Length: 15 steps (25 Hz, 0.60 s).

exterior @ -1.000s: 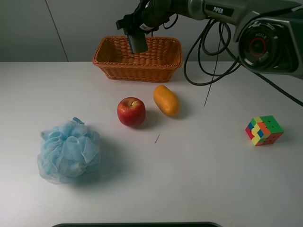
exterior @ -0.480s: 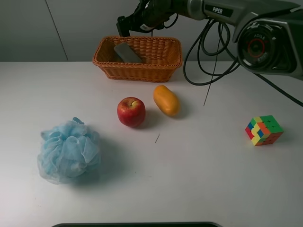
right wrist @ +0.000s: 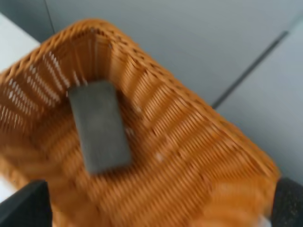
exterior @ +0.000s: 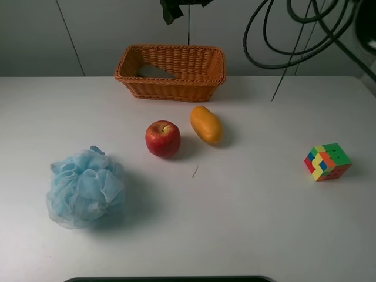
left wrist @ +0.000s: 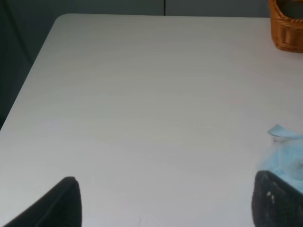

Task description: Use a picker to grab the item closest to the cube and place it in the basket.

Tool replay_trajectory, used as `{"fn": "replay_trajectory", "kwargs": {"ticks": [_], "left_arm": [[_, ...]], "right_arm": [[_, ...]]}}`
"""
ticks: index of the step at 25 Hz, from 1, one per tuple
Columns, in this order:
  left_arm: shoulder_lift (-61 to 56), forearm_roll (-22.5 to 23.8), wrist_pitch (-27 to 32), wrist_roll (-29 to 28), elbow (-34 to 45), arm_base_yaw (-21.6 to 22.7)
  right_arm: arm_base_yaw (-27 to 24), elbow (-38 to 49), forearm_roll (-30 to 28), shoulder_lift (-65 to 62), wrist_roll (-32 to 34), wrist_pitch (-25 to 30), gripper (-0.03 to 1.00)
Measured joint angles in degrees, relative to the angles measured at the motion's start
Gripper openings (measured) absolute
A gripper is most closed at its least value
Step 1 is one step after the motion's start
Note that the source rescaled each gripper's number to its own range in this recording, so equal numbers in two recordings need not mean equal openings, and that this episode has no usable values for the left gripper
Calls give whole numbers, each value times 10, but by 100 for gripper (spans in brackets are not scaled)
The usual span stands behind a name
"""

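Observation:
The grey felt-topped block (exterior: 155,71) lies inside the wicker basket (exterior: 200,79) at the back of the table, near its left end. It also shows flat on the basket floor in the right wrist view (right wrist: 99,125). My right gripper (exterior: 172,8) hangs high above the basket at the top edge of the exterior view, open and empty, its dark fingertips (right wrist: 23,203) wide apart over the basket (right wrist: 189,142). The multicoloured cube (exterior: 327,161) sits far right on the table. My left gripper (left wrist: 165,203) is open and empty over bare table.
A red apple (exterior: 163,138) and an orange-yellow mango (exterior: 206,124) lie in front of the basket. A blue mesh bath puff (exterior: 85,187) sits at the left; it also shows in the left wrist view (left wrist: 289,156). Black cables (exterior: 276,41) hang at the upper right.
My right gripper let the block go into the basket, then rose up and away. The block now rests lower on the basket floor.

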Motion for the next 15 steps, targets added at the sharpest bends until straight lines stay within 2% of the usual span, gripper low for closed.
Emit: {"fn": "replay_trajectory", "kwargs": {"ticks": [2, 4, 11, 15], "left_arm": [[-1, 0, 0, 0, 0, 0], [0, 0, 0, 0, 0, 0], [0, 0, 0, 0, 0, 0], [0, 0, 0, 0, 0, 0]], "right_arm": [[-14, -1, -1, -51, -7, 71, 100], [-34, -1, -6, -97, -10, 114, 100], [-110, 17, -10, -281, -10, 133, 100], [-133, 72, -37, -398, -11, 134, 100]]}}
